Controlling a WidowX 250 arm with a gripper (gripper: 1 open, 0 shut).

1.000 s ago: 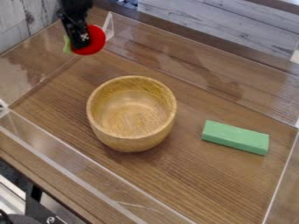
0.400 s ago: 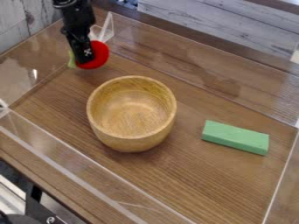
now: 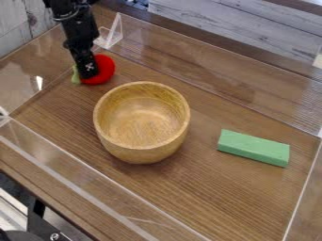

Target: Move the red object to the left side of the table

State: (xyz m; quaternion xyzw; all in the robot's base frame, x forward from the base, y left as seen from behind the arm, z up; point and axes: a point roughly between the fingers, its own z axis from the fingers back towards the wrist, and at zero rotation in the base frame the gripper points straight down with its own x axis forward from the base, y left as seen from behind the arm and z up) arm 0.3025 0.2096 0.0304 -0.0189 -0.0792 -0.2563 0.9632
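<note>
1. I see the fingers [image 3: 87,68] pointing down, clamped on the red toy fruit [image 3: 98,66].
2. The fruit sits far left on the surface [image 3: 227,198], near the wooden bowl [image 3: 142,120].
3. A green block [image 3: 253,148] lies right.

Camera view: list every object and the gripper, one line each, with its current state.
gripper: shut on the red object, pointing down, low over the table.
red object: held in the gripper, at or just above the tabletop near the left wall; contact cannot be told.
wooden bowl: upright, empty, mid-table.
green block: lying flat, right of the bowl, apart from it.
table: acrylic walls standing around its edge.
</note>
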